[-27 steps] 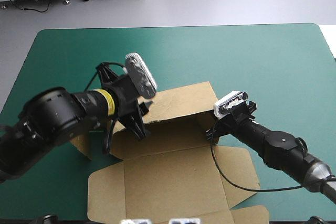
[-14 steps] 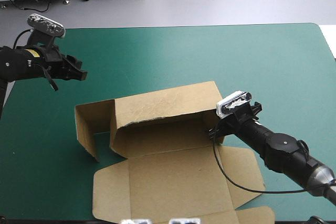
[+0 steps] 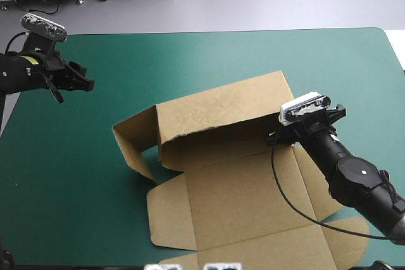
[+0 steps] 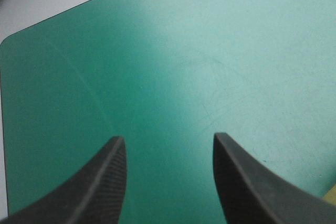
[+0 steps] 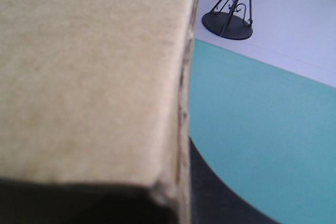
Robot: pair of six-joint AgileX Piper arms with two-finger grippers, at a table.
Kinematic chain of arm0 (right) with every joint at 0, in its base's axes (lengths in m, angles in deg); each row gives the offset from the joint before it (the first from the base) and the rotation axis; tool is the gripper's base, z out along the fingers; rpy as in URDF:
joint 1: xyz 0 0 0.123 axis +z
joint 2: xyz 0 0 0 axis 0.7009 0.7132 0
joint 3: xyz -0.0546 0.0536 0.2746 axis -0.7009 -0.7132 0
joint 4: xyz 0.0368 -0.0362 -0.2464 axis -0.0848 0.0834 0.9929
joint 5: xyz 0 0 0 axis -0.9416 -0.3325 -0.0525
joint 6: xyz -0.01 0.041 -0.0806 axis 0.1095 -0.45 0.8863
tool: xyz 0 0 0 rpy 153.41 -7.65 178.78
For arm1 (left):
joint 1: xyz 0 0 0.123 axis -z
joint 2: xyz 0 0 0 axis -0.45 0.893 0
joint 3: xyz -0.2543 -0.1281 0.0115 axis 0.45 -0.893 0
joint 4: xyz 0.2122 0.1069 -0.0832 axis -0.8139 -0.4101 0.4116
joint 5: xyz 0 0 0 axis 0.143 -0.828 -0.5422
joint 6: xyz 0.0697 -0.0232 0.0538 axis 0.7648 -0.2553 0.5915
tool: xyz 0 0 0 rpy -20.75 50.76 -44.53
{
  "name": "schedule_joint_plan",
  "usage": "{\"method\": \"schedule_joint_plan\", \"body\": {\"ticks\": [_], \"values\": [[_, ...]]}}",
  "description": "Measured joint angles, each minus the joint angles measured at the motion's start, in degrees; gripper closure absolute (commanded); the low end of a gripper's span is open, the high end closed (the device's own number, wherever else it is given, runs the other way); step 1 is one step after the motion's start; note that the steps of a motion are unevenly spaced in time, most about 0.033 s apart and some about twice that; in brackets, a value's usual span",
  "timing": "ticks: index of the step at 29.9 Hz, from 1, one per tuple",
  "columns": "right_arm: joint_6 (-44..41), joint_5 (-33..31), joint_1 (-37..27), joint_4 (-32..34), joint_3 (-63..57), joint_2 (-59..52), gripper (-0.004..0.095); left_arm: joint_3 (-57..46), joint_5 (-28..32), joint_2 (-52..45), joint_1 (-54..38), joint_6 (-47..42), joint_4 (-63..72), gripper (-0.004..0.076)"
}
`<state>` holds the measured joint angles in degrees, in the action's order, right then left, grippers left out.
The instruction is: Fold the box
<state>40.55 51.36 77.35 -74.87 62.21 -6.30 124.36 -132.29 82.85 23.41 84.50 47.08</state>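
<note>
Pinched at its 3 o'clock end by the right black-finned gripper (image 3: 273, 139): raised wall of the brown cut-board box (image 3: 234, 188), mid-table, flaps reaching the 6 o'clock edge. Partly open over bare teal-green cover (image 3: 209, 61) at 10 o'clock: left gripper (image 4: 168, 141), well apart.

Left gripper (image 3: 89, 84) far left, fingers (image 4: 105, 182) apart, right gripper (image 3: 273, 138) pinching the box (image 3: 221, 109)

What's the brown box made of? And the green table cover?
The box looks like matte brown cardboard: creases and a rough cut edge show. The teal-green cover seems a smooth mat, maybe rubber or vinyl, with faint scuffs; I can't tell which.
</note>
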Motion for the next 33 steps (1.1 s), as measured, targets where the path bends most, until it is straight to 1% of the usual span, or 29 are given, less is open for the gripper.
{"method": "schedule_joint_plan", "body": {"ticks": [4,9,11,14,16,17,18,19,20,21,22,25,26,27,29,31,33], "values": [[1.55,0.49,0.0,0.0,4.96,2.11,0.0932,0.0,0.35,0.04,0.0,0.14,0.35,0.0356],[4.22,-3.02,0.0,0.0,8.72,4.65,0.0932,0.0,0.56,0.17,0.0,0.18,0.75,0.0356],[7.55,-6.63,0.0,0.06,9.4,5.96,0.0932,0.0,0.76,0.22,0.0,0.18,0.86,0.0356],[10.7,-16.53,0.0,1.33,9.69,8.33,0.0932,0.0,0.96,0.23,0.0,0.18,1.21,0.0356],[7.3,-23.91,0.0,7.77,9.93,9.75,0.0932,0.0,1.0,0.23,0.0,0.18,1.33,0.0356],[4.05,-26.07,0.0,12.12,10.21,10.13,0.0932,0.0,1.0,0.23,0.0,0.18,1.45,0.0356],[-1.49,-27.44,-0.15,19.96,11.02,10.73,0.0932,0.0,1.0,0.23,0.0,0.18,1.61,0.0356],[-8.44,-28.58,-0.78,27.54,11.86,11.15,0.0932,0.0,1.0,0.23,0.0,0.18,1.83,0.0356],[-16.09,-29.67,-1.56,32.37,12.44,11.47,0.0932,0.0,1.0,0.23,0.0,0.18,2.13,0.0356],[-24.03,-31.17,-3.08,41.97,13.78,11.91,0.0932,0.0,1.0,0.23,0.0,0.18,2.49,0.0356],[-31.79,-33.19,-4.53,49.52,15.09,12.47,0.0932,0.0,1.0,0.23,0.0,0.21,2.86,0.0356],[-50.73,-41.58,-8.85,67.14,19.27,13.63,0.0932,0.0,1.0,0.23,0.0,0.58,3.54,0.0356],[-55.3,-44.44,-10.11,71.88,20.89,13.84,0.0932,0.0,1.0,0.23,0.0,0.58,3.63,0.0356],[-61.59,-48.95,-12.02,75.7,22.6,14.0,0.0932,0.0,0.94,0.23,0.0,0.58,3.78,0.0356],[-68.66,-55.63,-14.87,81.09,25.98,14.06,0.0932,0.0,0.94,0.23,0.0,0.58,4.29,0.0356],[-72.7,-61.58,-17.46,83.09,28.42,14.06,0.0932,0.0,0.88,0.23,0.0,0.73,4.65,0.0356],[-75.63,-67.0,-19.38,83.34,31.49,14.06,0.0932,0.0,0.51,0.23,0.0,1.32,5.16,0.0356]]}}
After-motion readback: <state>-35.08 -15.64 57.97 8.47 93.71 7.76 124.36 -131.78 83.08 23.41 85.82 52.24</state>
